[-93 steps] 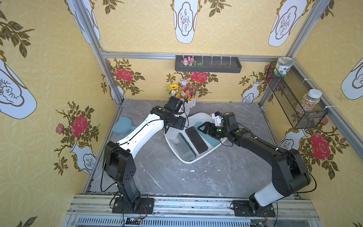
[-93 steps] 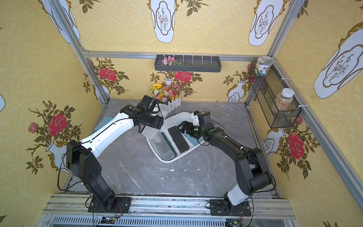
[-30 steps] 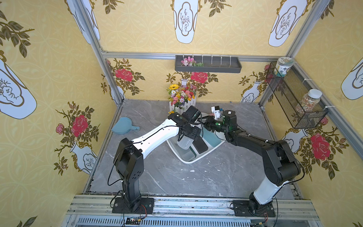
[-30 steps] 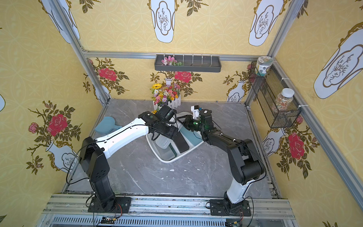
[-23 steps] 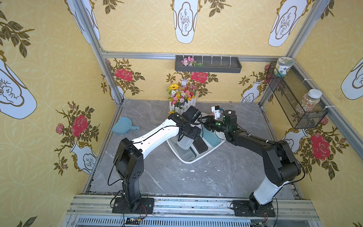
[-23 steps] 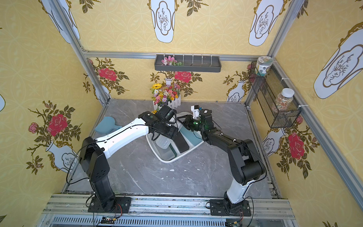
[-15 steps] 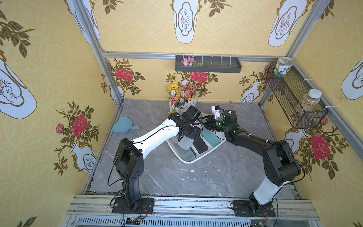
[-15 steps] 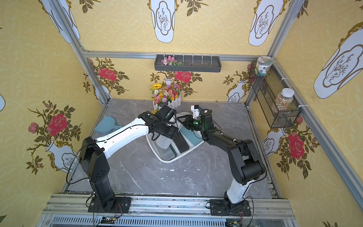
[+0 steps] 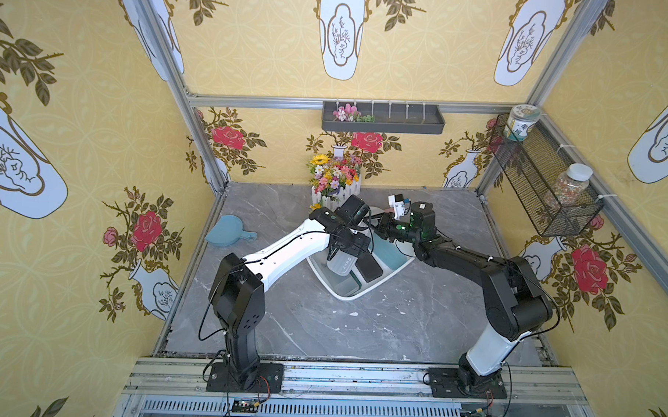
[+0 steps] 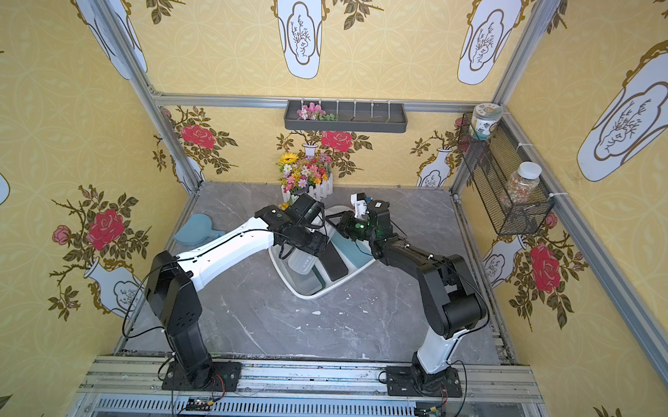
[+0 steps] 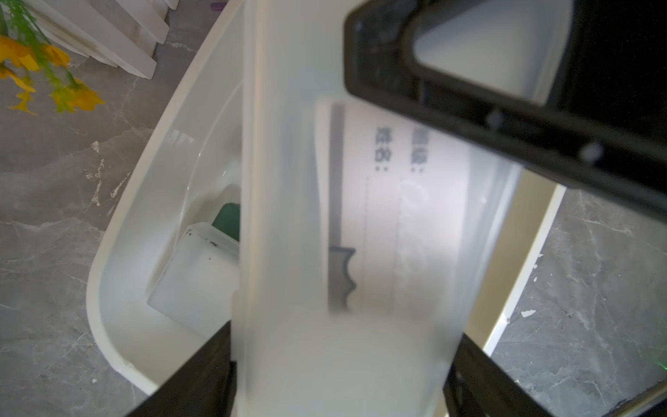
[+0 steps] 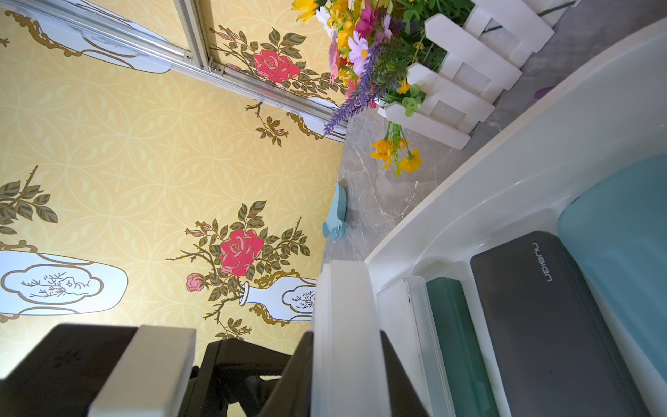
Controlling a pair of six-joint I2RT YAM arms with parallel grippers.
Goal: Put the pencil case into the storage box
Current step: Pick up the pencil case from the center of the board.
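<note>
Currently, my right gripper [image 12: 344, 343] is clamped on the pencil case [image 12: 343, 317]. This is a frosted translucent box, seen edge-on in the right wrist view, with one black finger against each broad face. My left gripper [image 11: 346, 326] straddles the same case across its width. In the left wrist view its fingers [image 11: 202, 368] lie along the two long edges. I cannot tell whether they press those edges or stand just clear of them. A white label [image 11: 397, 202] with printed characters shows through the case wall.

In both top views the pencil case hangs tilted over the storage box [image 9: 354, 296], above the part nearer my left arm and raised over the contents.

Contents of the box:
- A dark grey case [image 12: 541, 325] marked "nusign" lies flat in the middle.
- A teal case [image 12: 620, 252] lies beside it, toward my right arm.
- A clear-and-green case [image 12: 451, 343] lies on the other side, partly beneath the held case.

The box sits on the grey marbled tabletop [image 9: 320, 323], just in front of a white picket planter [image 9: 335, 186] of flowers.
</note>
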